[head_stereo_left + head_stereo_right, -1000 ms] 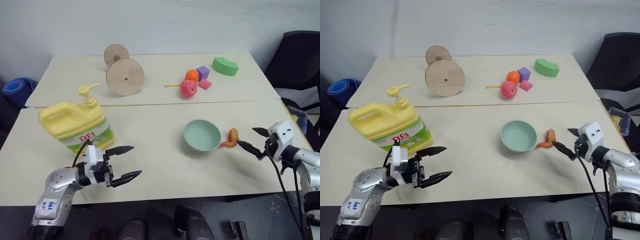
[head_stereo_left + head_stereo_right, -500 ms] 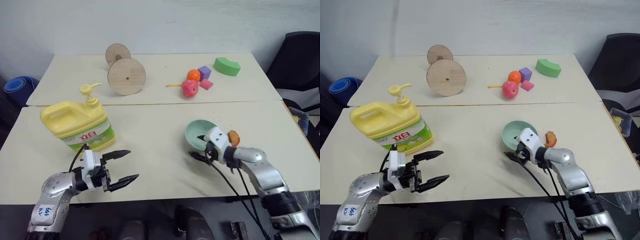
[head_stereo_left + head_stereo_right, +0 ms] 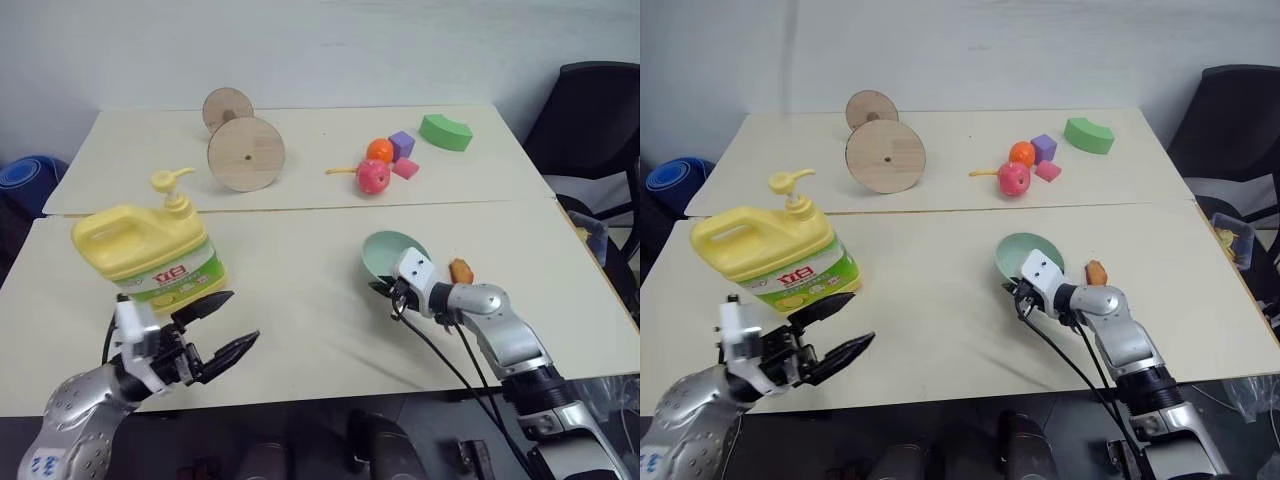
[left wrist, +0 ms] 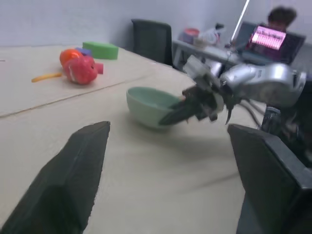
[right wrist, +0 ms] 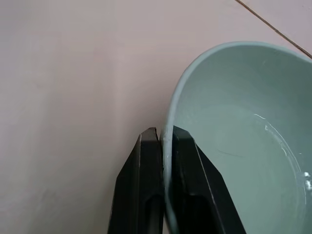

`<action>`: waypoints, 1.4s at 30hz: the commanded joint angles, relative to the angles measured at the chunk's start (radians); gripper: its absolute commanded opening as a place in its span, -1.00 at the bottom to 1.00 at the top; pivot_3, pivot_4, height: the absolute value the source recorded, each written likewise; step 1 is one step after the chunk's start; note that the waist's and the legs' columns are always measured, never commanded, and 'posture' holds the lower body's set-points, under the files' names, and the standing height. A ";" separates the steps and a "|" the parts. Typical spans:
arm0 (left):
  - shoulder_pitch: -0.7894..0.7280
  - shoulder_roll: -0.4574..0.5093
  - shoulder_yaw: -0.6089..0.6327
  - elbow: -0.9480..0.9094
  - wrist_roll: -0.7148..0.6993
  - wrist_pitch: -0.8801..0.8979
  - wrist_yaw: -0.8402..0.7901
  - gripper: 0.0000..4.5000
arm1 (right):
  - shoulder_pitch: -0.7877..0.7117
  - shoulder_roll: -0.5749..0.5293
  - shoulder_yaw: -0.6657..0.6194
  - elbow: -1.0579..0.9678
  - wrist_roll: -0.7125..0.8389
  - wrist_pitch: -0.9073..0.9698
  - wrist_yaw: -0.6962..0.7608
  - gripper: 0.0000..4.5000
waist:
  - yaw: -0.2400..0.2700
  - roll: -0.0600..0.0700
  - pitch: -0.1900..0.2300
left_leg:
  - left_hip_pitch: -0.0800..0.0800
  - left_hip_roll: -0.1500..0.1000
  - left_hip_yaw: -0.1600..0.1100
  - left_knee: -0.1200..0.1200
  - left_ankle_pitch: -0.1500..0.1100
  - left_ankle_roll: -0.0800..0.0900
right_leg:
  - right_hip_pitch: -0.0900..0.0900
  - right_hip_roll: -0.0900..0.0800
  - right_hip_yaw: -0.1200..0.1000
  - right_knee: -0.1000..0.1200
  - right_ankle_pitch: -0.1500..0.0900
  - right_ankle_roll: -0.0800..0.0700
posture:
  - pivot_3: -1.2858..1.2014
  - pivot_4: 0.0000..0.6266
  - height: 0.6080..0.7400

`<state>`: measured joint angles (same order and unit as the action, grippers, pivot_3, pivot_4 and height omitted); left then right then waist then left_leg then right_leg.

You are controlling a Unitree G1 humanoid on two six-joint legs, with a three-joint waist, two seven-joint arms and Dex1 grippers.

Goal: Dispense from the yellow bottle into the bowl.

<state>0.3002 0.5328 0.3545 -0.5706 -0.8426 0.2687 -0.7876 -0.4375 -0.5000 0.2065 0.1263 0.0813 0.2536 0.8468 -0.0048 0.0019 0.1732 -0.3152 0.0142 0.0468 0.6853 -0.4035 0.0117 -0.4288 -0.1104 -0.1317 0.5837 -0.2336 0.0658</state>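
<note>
The bowl (image 3: 392, 258), right of centre, is pinched at its thin near rim by the right gripper (image 5: 163, 141), while the likely heavy, handled yellow bottle (image 3: 145, 250) is approached by the spread left gripper (image 3: 215, 325).

Even soft light, blurry L-wrist view

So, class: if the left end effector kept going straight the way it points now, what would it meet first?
Probably the pale green bowl, which the right end effector already pinches by the rim. The left end effector is open and aimed across bare table towards it, though depth is hard to judge.
</note>
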 commanded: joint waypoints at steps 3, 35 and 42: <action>-0.135 0.114 0.238 -0.080 -0.324 0.071 0.181 0.01 | -0.189 0.036 0.065 -0.055 0.039 -0.008 0.153 -1.00 | 0.001 0.002 0.002 | 0.000 0.000 -0.001 0.001 0.001 -0.001 | 0.000 0.000 -0.001 0.000 0.000 -0.001 | 0.03 -0.52 1.00; -0.770 0.388 0.047 0.523 0.025 0.357 0.210 -0.99 | -0.974 0.470 0.178 0.552 -0.120 0.046 0.220 -1.00 | -0.041 -0.001 0.002 | -0.005 0.001 -0.004 -0.001 0.005 -0.009 | -0.005 0.011 -0.002 0.002 0.000 -0.002 | 0.03 -0.52 1.00; -0.788 0.376 0.041 0.532 0.055 0.402 0.227 -0.99 | -1.044 0.509 0.177 0.637 -0.143 0.009 0.229 -1.00 | -0.050 -0.001 0.002 | -0.004 0.001 -0.005 -0.001 0.005 -0.009 | -0.005 0.009 -0.001 0.003 0.000 -0.002 | 0.03 -0.52 1.00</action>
<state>-0.4884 0.9121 0.3930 -0.0437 -0.8136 0.6518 -0.5676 -1.4397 -0.0039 0.3899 0.7622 -0.0595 0.2938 1.0755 -0.0548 0.0007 0.1748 -0.3194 0.0150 0.0421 0.6844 -0.3987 0.0026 -0.4342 -0.1014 -0.1327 0.5872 -0.2336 0.0634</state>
